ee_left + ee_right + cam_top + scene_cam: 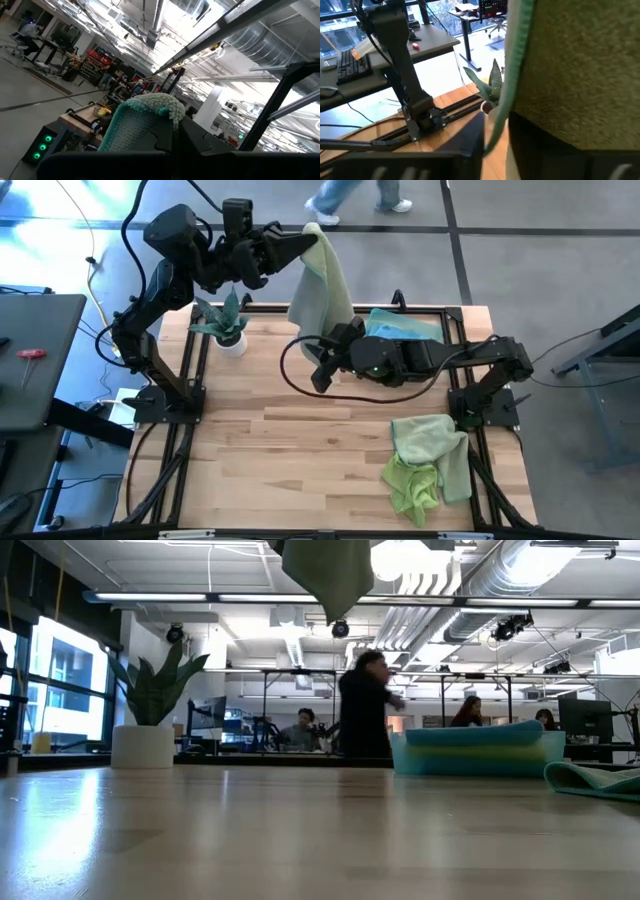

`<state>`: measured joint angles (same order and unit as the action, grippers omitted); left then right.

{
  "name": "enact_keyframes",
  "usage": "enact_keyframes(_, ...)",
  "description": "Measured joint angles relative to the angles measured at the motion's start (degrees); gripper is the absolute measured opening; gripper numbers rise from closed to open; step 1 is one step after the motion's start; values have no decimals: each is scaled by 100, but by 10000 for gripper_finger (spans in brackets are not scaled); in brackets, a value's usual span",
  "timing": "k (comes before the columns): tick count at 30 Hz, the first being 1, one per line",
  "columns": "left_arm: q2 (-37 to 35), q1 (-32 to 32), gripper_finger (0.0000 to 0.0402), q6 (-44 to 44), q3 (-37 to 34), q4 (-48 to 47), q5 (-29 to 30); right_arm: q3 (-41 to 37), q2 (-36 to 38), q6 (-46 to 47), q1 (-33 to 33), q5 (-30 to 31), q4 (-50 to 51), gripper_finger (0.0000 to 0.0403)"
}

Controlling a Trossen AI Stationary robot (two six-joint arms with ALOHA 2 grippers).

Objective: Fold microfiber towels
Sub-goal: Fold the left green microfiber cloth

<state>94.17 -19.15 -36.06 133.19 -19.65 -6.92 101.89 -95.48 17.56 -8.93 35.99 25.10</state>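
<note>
A pale sage green microfiber towel [322, 280] with a teal hem hangs from my left gripper [306, 242], which is shut on its top, high over the table's far side. Its lower tip [326, 580] hangs well above the tabletop. My right gripper [320, 360] reaches in from the right at the towel's lower part. In the right wrist view the hem [506, 100] runs down between its two fingers, which stand apart. My left gripper pinches the towel's bunched top end [150, 107] between its two fingers, which come about level from the table's left. The towel hangs slack below them, clear of the table. My right gripper has the towel's edge between its fingers; whether they touch it I cannot tell.
A small spiky plant in a white pot [228, 330] stands at the far left. Folded blue towels [402, 326] lie stacked at the far right. A loose heap of mint and lime green towels [428, 462] lies at the near right. Bare wood [270, 450] spans the middle and near left.
</note>
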Motion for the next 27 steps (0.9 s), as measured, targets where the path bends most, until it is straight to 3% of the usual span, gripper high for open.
enact_keyframes(4, 0, 3, 1, 29, 0, -44, -2, 0, 1, -79, 0, 88, -5, 9)
enact_keyframes(10, 0, 3, 1, 264, 0, -719, -140, 0, 125, -140, 0, -235, 320, 2)
enact_keyframes(19, -31, 6, 1, 372, 0, -2951, 72, 2, 699, 1010, -52, -1593, 1842, 1)
enact_keyframes(27, -31, 363, 1, 346, -2, -5086, 998, 2, 673, 1459, -57, -2818, 2886, 0)
